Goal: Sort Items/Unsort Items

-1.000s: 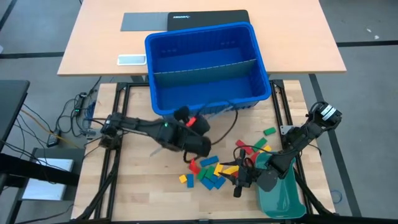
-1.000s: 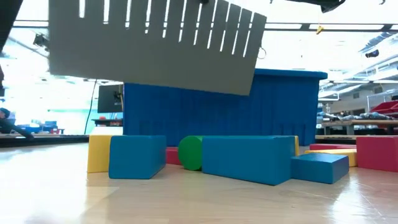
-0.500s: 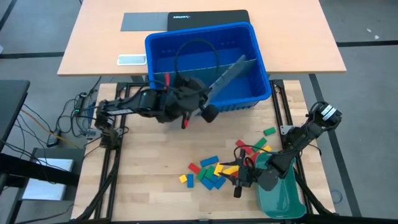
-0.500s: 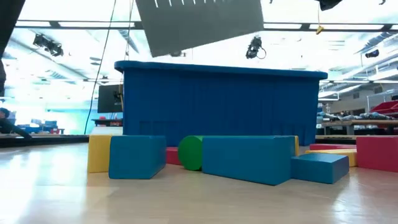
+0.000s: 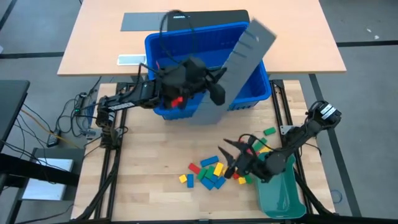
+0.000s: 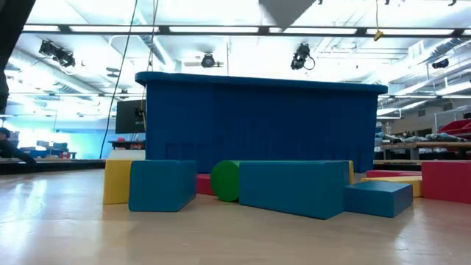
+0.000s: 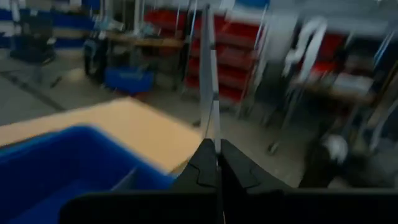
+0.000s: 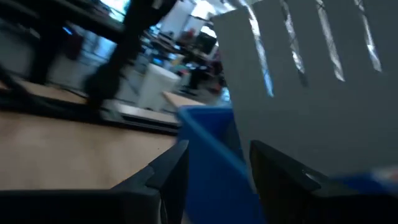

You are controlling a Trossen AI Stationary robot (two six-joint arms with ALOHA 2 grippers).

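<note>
The items, small red, yellow, green and blue blocks [image 5: 208, 171], lie loose on the wooden table; the low view shows them close up [image 6: 294, 188]. My left gripper [image 5: 216, 93] is up over the near wall of the blue bin [image 5: 186, 53], shut on the grey slotted divider sheet [image 5: 242, 62]. The sheet slants up over the bin. My right gripper [image 5: 229, 154] hovers open just right of the block pile, pointing toward the table's left, with nothing between its fingers [image 8: 161, 177]. My left gripper pinches the divider sheet between its two fingers at one long edge [image 7: 210, 127], roughly midway along it. The fingers come at it level. The sheet stands edge-on past the fingertips, tilted steeply and lifted clear of bin and table.
A teal tray [image 5: 283, 196] lies at the table's near right corner, under the right arm. A grey partition [image 5: 186, 73] crosses the bin. Beyond the bin, a second table holds a dark flat device [image 5: 208, 17] and a small white object [image 5: 131, 60].
My left gripper has risen from the block pile and gone toward the far edge, carrying the divider sheet up over the bin; the sheet has swung from lying low to slanting high. My right gripper has lifted and tipped from slanting down to level, toward the table's left.
</note>
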